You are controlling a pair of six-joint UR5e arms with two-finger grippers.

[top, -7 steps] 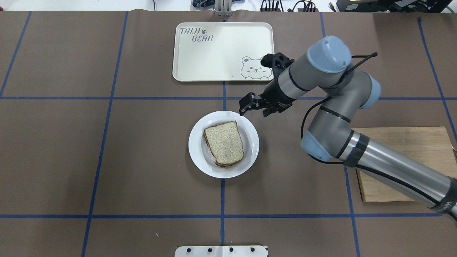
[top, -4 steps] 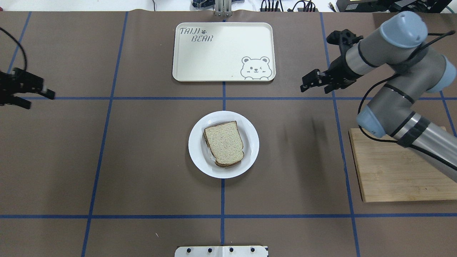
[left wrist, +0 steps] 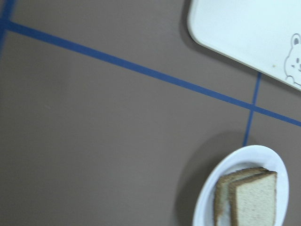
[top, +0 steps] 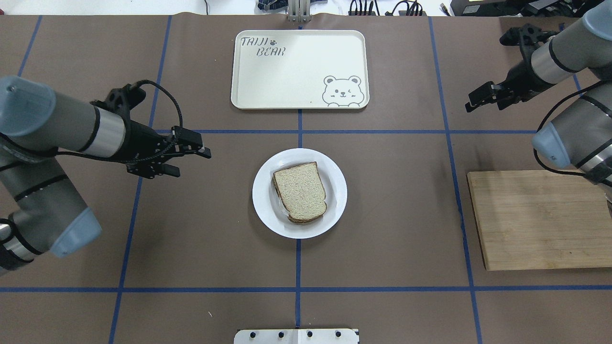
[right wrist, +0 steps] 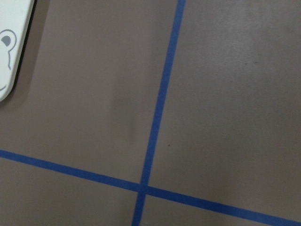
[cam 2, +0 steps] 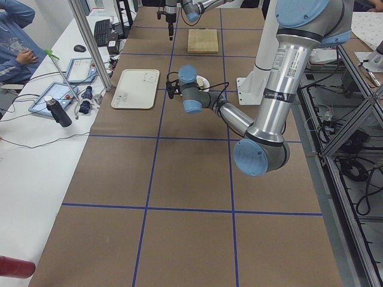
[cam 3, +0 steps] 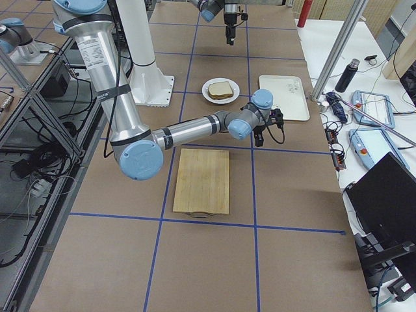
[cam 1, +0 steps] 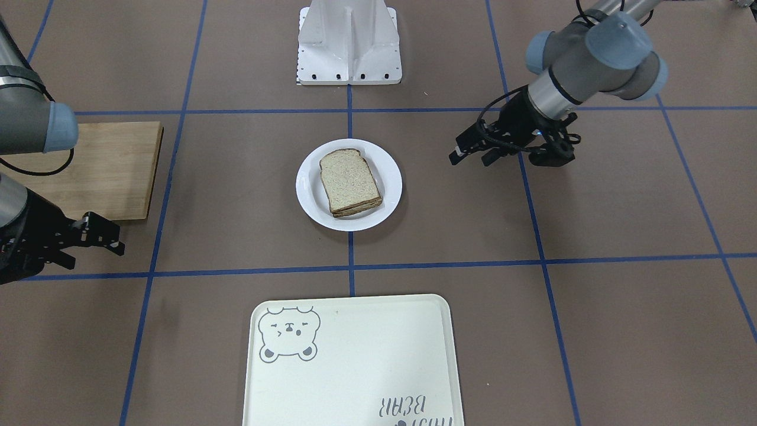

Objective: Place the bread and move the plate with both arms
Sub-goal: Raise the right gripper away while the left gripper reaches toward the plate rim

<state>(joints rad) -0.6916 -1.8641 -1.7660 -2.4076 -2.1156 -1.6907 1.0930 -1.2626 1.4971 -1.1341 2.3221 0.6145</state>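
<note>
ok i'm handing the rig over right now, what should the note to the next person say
Left tool: open, holding nothing, off the left side of the plate.
Right tool: open, holding nothing, far to the right, beyond the wooden board.
Bread: on the plate at table centre, stacked on another slice.
Done: bread is placed.
Left: move the plate with both arms; neither tool touches it yet.

My top camera looks down on the table point(top: 191, 239) from behind, my front one faces the base point(cam 1: 349, 47), two far side ones look along from each end, close wrist ones look down, plate point(top: 262, 200) and tray point(top: 296, 71) show in most
</note>
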